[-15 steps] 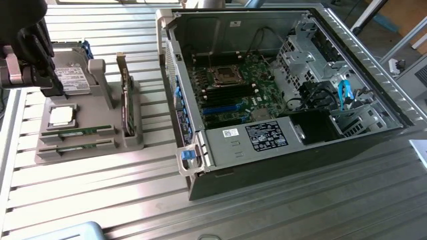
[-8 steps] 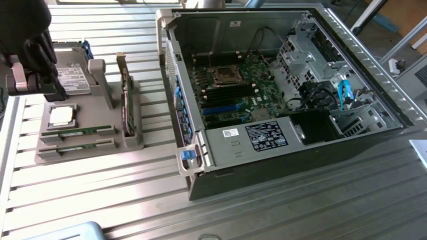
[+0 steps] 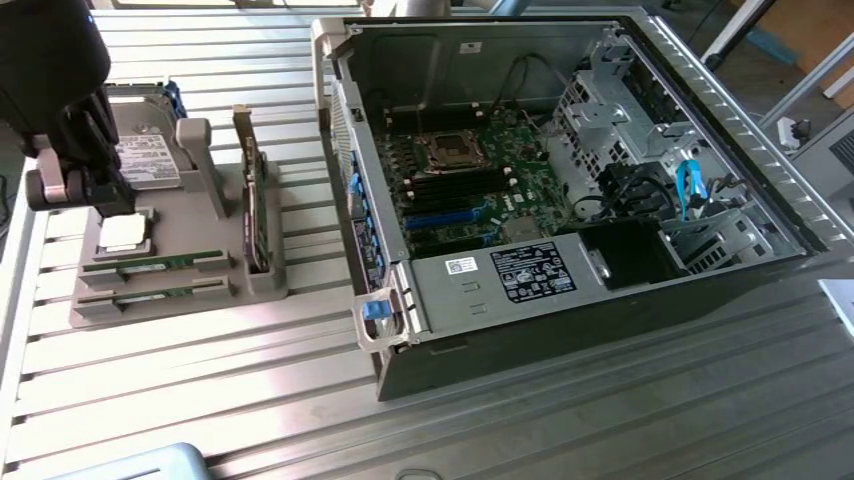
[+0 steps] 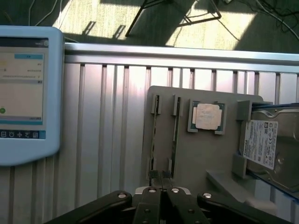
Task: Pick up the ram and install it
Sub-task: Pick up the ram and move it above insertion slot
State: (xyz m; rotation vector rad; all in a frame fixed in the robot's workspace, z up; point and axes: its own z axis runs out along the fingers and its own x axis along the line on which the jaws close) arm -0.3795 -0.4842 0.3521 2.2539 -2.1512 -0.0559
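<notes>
Two ram sticks point(image 3: 154, 263) lie edge-up in the slots of a grey holder point(image 3: 200, 215) at the exterior view's left. In the wrist view they run side by side as thin green strips point(image 4: 154, 135). My gripper point(image 3: 110, 203) hangs above the holder near the square silver processor chip point(image 3: 123, 233). Its fingers are shut on nothing, and in the wrist view the gripper point(image 4: 161, 177) sits over the near ends of the two sticks, apart from them. The open computer case point(image 3: 561, 150) with its motherboard point(image 3: 461, 185) lies at the exterior view's right.
The holder also carries a hard drive point(image 3: 144, 160) and an upright green expansion card point(image 3: 254, 200). A pale blue tablet point(image 4: 23, 93) lies on the ribbed metal table point(image 3: 601, 420) beside the holder. The table's edge rail point(image 4: 187, 53) runs beyond the holder.
</notes>
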